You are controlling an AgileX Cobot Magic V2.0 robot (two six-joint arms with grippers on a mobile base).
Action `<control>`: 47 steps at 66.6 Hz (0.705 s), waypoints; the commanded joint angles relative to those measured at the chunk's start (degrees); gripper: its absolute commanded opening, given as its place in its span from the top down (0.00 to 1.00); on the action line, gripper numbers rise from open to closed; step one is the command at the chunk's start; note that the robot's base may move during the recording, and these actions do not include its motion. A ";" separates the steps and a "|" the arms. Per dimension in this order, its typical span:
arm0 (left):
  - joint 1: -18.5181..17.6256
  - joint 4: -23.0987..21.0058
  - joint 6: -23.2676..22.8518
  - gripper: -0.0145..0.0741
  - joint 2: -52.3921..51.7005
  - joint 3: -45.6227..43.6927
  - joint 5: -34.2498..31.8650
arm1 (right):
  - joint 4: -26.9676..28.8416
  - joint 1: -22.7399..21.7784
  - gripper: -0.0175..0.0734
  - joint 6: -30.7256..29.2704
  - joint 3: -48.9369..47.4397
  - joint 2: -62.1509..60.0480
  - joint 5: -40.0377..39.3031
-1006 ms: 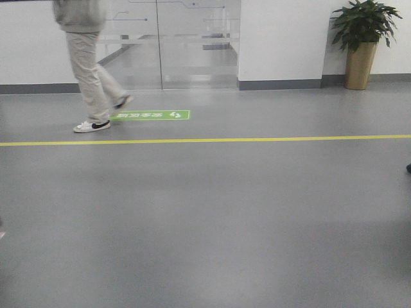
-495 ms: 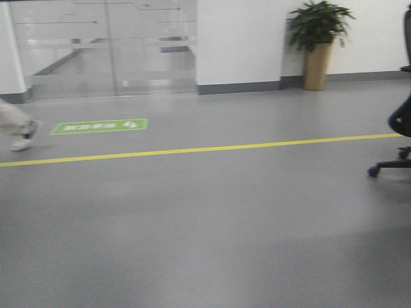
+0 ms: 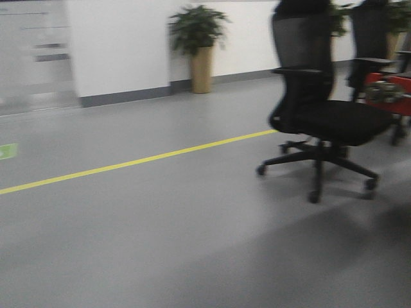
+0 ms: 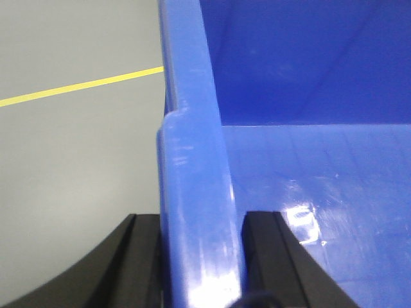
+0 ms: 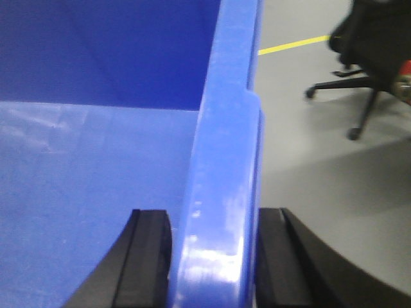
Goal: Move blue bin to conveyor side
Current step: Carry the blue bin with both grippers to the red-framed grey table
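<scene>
In the front view we see not the blue bin but the red end of the conveyor, at the right edge. There is also grey floor, a yellow line slanting across the middle, a potted plant at the upper centre and office chairs on the right.

In the left wrist view, the left gripper sits at the bottom edge. Its two black fingers are closed on the thick rim of the blue bin, one outside the wall and one inside.

In the right wrist view, the right gripper pinches the opposite rim the same way, with the bin's interior filling the left of the frame. We judge that this paired grip on facing walls shares the load and holds the bin level, off the floor, for carrying.
</scene>
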 commanded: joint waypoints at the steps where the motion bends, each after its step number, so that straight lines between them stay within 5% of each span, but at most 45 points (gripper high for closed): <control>1: 0.25 5.05 1.02 0.85 -1.05 -1.06 -7.59 | -7.51 -0.62 0.89 -1.42 -0.93 -1.03 -5.47; 47: 0.25 5.05 1.02 0.85 -1.05 -1.06 -7.59 | -7.51 -0.62 0.89 -1.42 -0.93 -1.03 -5.47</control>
